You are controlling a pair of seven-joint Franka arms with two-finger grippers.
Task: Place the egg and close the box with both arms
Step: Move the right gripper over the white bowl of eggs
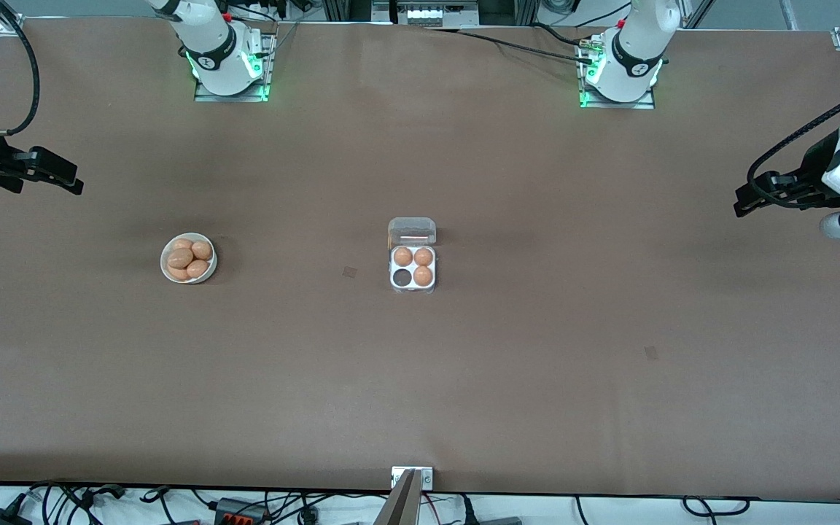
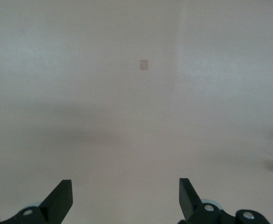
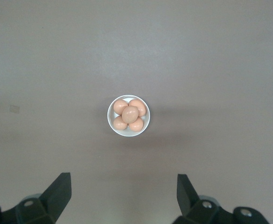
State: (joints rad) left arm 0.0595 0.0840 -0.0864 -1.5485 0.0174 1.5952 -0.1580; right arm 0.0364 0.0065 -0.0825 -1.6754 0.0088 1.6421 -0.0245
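Note:
The clear box lies in the middle of the table with its lid open. It holds three brown eggs; the cell nearest the front camera, toward the right arm's end, is empty. A white bowl with several brown eggs stands toward the right arm's end; it also shows in the right wrist view. My right gripper is open and empty, up in the air at that end of the table. My left gripper is open and empty over the table's other end.
A small patch of tape lies on the brown table beside the box. Another patch lies nearer the front camera, toward the left arm's end; it also shows in the left wrist view. A metal bracket sits at the front edge.

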